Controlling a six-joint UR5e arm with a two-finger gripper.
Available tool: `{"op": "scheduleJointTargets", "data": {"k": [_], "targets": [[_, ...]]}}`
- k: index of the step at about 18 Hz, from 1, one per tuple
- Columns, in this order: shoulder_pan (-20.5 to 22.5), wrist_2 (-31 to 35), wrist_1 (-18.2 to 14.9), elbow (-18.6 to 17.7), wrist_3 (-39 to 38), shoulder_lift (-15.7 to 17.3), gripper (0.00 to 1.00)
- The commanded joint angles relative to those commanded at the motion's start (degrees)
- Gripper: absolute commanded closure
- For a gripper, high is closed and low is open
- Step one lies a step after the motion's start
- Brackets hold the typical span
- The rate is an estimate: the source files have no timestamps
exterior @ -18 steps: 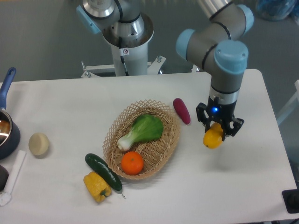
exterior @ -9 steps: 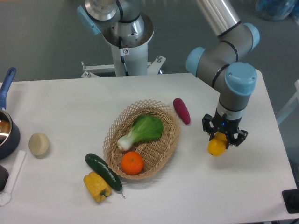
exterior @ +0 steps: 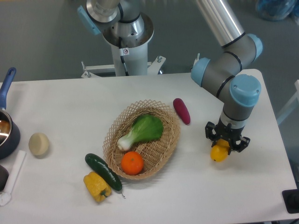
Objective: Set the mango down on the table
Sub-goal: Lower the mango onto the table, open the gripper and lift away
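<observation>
1. Gripping the mango (exterior: 218, 153) from above, the gripper (exterior: 226, 143) has its fingers closed around the fruit's upper part, low over the table (exterior: 243, 186) toward the right edge; contact with the surface cannot be told.
2. Smooth, rounded and fairly firm, the mango would likely roll once freed; a hold across its middle suits it.
3. Basket (exterior: 163, 149) and purple vegetable (exterior: 181, 110) lie to its left, well apart; nothing blocks the spot below.

One fixed camera looks steeply down across the whole table (exterior: 196, 196) toward the arm's base (exterior: 126, 42).
</observation>
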Motion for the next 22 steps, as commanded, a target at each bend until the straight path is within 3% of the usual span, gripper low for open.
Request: {"op": "scheduleJointTargets", "data": {"k": [2, 5, 6, 7, 11, 18, 22], "targets": [[-0.1, 0.0, 0.0, -0.1, 0.0, -0.1, 0.56], [-0.3, 0.0, 0.1, 0.2, 0.2, -0.5, 0.33], [-0.3, 0.0, 0.2, 0.3, 0.5, -0.5, 0.14], [-0.3, 0.0, 0.3, 0.5, 0.6, -0.5, 0.03], [-0.5, 0.1, 0.2, 1.3, 0.2, 0.7, 0.0], [2.7, 0.1, 0.0, 5.4, 0.7, 9.4, 0.0], [6.9, 0.1, -3.9, 9.7, 4.9, 12.9, 0.0]]}}
